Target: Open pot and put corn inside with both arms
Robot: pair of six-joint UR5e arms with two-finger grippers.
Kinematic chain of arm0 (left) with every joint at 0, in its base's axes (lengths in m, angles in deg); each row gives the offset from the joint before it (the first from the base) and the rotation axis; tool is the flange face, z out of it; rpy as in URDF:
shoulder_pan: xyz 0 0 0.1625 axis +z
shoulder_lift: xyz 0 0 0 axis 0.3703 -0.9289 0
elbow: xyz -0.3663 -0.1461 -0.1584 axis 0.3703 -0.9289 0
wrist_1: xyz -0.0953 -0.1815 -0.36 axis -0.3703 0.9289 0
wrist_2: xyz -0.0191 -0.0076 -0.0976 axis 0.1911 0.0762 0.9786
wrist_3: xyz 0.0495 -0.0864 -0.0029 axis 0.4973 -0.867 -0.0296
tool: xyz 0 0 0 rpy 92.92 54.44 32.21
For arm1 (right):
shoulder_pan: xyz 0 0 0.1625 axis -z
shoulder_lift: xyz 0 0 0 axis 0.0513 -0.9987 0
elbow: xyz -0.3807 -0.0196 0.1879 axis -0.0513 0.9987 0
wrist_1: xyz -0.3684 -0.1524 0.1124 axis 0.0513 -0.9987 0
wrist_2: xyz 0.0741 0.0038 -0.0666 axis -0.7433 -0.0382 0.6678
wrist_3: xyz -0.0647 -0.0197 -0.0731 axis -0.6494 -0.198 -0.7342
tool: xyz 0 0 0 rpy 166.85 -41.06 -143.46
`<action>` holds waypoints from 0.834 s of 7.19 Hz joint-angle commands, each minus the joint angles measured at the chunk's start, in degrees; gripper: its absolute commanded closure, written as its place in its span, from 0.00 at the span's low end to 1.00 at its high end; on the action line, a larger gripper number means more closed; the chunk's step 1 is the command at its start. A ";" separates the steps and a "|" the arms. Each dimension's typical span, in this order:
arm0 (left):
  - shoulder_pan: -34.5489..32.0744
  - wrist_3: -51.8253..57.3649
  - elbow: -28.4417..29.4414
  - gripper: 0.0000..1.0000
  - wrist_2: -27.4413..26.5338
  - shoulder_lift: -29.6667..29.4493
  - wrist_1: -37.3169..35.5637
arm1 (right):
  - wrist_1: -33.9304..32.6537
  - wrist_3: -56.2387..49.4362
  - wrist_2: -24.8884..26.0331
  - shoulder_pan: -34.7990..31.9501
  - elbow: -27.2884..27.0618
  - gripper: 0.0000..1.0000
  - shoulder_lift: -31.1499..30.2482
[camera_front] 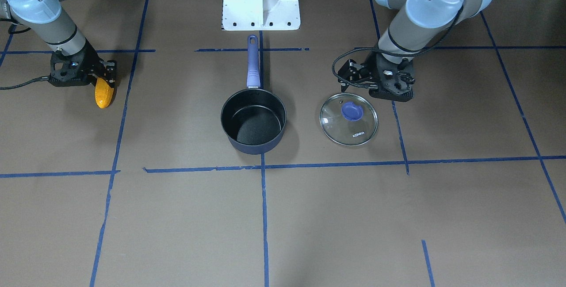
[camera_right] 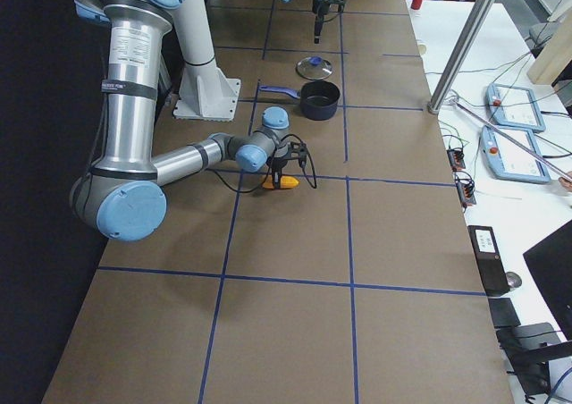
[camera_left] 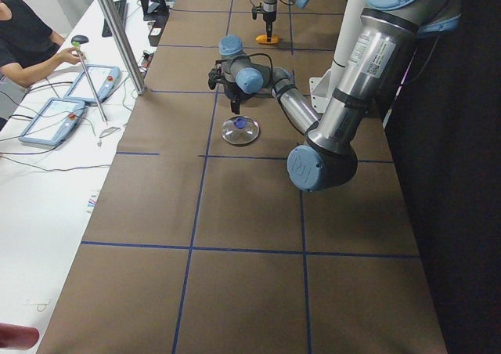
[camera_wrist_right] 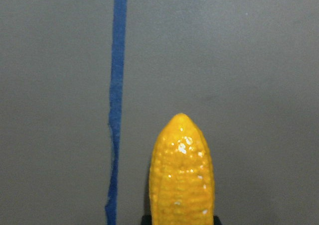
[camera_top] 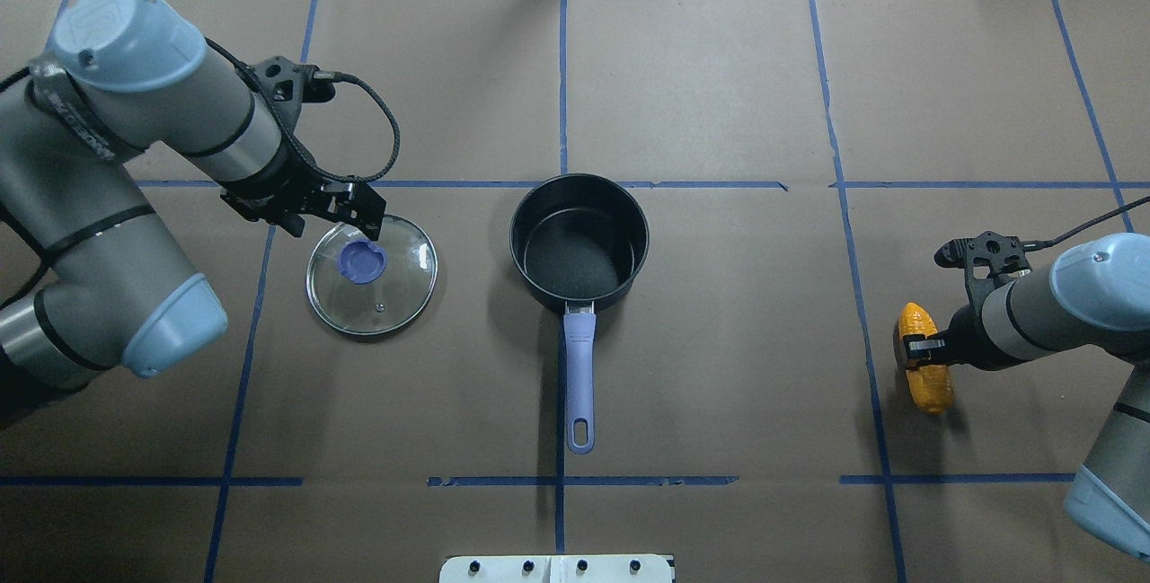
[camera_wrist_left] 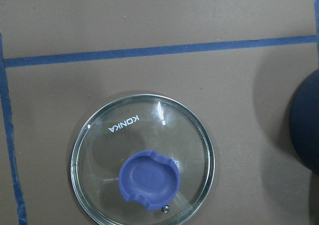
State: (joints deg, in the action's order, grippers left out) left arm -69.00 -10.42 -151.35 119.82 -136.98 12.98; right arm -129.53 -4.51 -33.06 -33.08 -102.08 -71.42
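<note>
**At table centre, pot stands open; corn clamped out at 3 o'clock**

Seen from overhead, the pot (camera_top: pixel 575 261) sits uncovered in the middle of the table (camera_top: pixel 719 71). Its black inside holds nothing, and its handle (camera_top: pixel 579 367) points to 6 o'clock, toward the robot.

The glass lid (camera_top: pixel 395 287) lies flat on the paper at the pot's 9 o'clock, apart from it, with the blue knob (camera_top: pixel 361 260) facing up. The left gripper (camera_top: pixel 334 222) hangs over the lid's rim at 11 o'clock. Its fingers are spread and hold nothing.

Well away at the pot's 3 to 4 o'clock, the right gripper (camera_top: pixel 921 348) is clamped across the corn (camera_top: pixel 931 385), just beyond a blue tape line (camera_top: pixel 867 340). The ear runs from 12 to 6 o'clock. Whether it rests on the table or hangs just above it cannot be told.
</note>
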 commanded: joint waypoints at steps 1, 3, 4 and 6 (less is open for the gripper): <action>-2.83 4.50 -0.33 0.01 1.62 1.27 -0.94 | -0.18 0.00 -0.30 -1.33 -2.66 1.00 0.62; -5.81 11.62 -0.86 0.01 1.54 5.04 -0.94 | -11.77 0.00 -2.05 -4.75 -4.77 1.00 10.75; -7.56 15.40 -1.21 0.01 1.62 7.32 -0.94 | -23.87 0.00 -2.32 -5.11 -6.27 1.00 20.04; -13.52 27.50 -1.30 0.00 1.63 12.94 -0.94 | -36.35 2.01 -1.71 -2.93 -3.31 0.99 34.93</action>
State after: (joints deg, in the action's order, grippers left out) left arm -78.97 10.00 -152.61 121.47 -127.43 12.04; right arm -158.21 -3.97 -34.98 -37.17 -106.87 -45.37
